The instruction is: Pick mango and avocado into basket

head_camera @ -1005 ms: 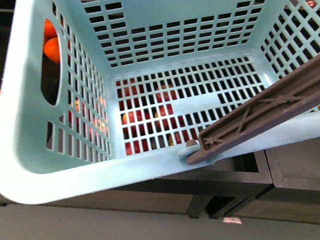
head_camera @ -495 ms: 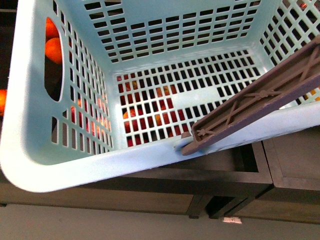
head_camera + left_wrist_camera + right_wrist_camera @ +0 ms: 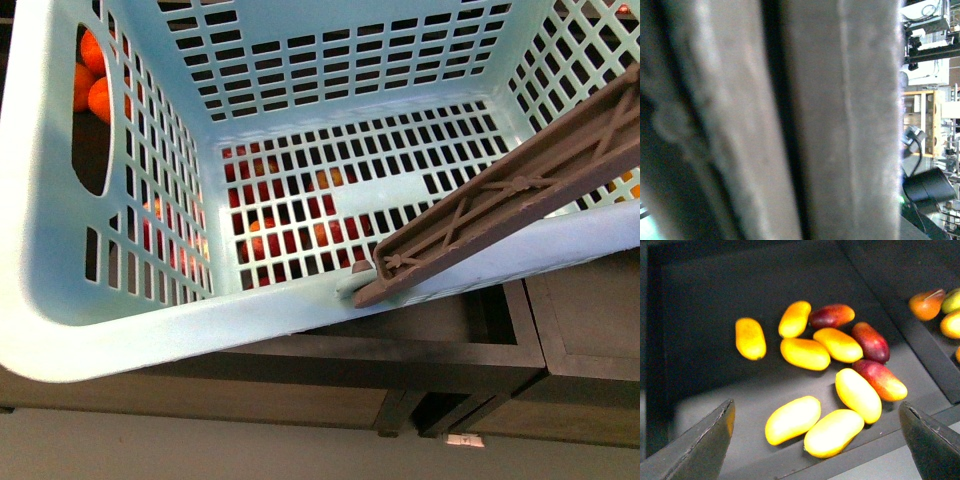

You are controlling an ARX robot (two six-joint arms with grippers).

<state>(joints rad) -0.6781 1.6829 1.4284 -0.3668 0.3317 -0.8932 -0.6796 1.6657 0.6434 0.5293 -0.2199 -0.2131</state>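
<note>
My right hand (image 3: 815, 405) is hanging wide open and empty over a dark tray (image 3: 700, 295). The mango (image 3: 792, 420) I am aiming for is lying almost under it, touching a second yellow one (image 3: 834, 432). That crowding is worrying me. If I close here, one side could be landing on the neighbour and shoving both aside, or pinching the smooth skin off-centre so the fruit is slipping out. The red-skinned fruits (image 3: 871, 341) are sitting close enough to be grabbed by mistake.

The basket (image 3: 60, 260) is filling the front view, tilted and empty. Its brown handle (image 3: 500, 215) is slanting across the opening, where it could be blocking a drop.

The avocado is showing nowhere. The left wrist view is giving me only a blurred grey-brown surface, probably that handle, so I cannot tell how the left hand is set. Fruit beneath the basket is showing only as red and orange patches through the slots.
</note>
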